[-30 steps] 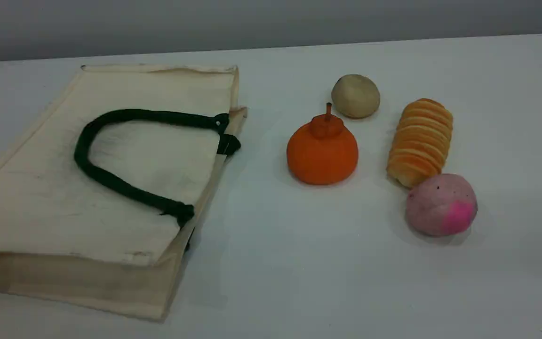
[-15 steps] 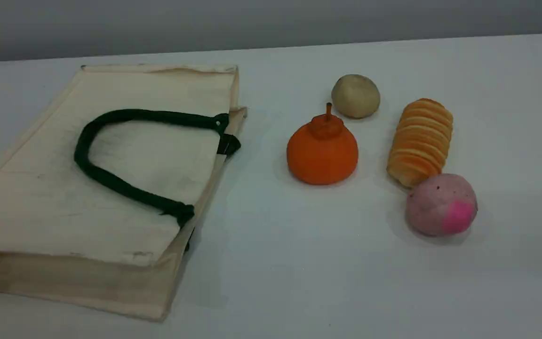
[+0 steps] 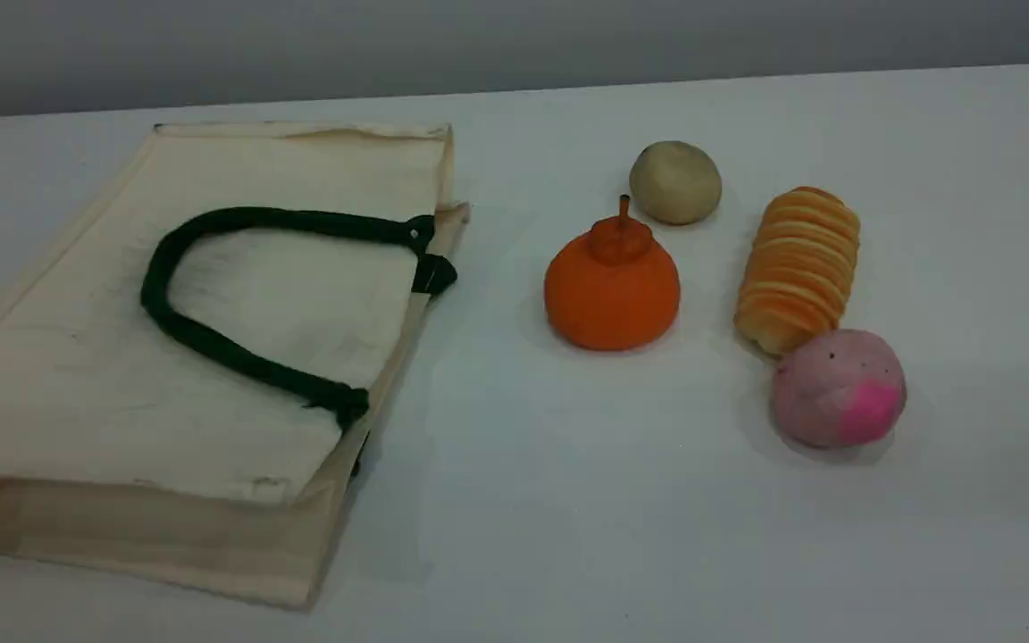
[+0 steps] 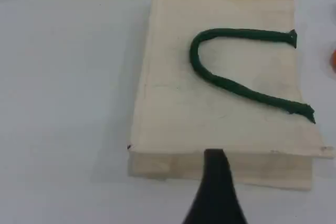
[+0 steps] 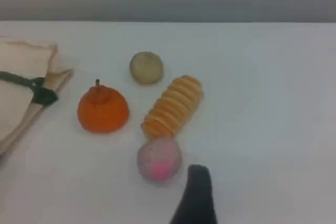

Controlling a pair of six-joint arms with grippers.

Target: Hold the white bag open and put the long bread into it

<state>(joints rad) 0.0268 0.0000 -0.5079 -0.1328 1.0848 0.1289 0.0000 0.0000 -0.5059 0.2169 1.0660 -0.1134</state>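
Whole white bag (image 4: pixel 173 114): L wrist only.

Cream white bag (image 3: pixel 121 420), dark-green handle (image 3: pixel 155 288); ridged golden long bread (image 3: pixel 798 268).

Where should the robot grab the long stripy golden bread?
Probably across the middle of the long ridged golden-orange bread, coming straight down from above and pinching its two long sides. It lies flat, and its near end seems to touch the pink round ball, so that end is crowded.

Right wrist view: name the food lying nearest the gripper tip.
The pinkish ball with the bright pink patch, just left of the right gripper. The long bread, orange pumpkin and beige bun lie farther away.
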